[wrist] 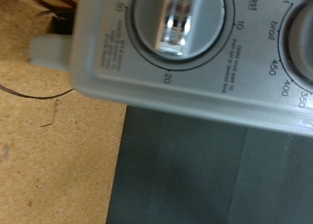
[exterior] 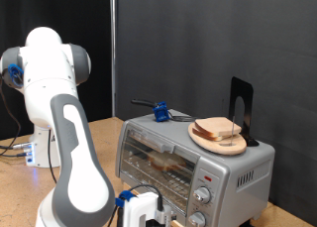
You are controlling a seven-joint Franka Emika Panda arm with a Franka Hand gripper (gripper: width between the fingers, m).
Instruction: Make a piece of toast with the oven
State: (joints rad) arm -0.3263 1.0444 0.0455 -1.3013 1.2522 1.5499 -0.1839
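My gripper (exterior: 158,219) sits low in front of the oven (exterior: 193,163), by its knobs (wrist: 181,19); whether my fingers are apart or together I cannot tell. The door looks closed, and a piece of toast (exterior: 166,161) seems to lie inside on the rack. More bread (exterior: 220,129) rests on the wooden plate (exterior: 203,140) on top.

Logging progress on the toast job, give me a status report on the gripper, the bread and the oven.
Gripper low at the oven front, by the knobs. Oven door shut, a slice visible inside. More bread on the wooden plate on top. Nothing blocking.
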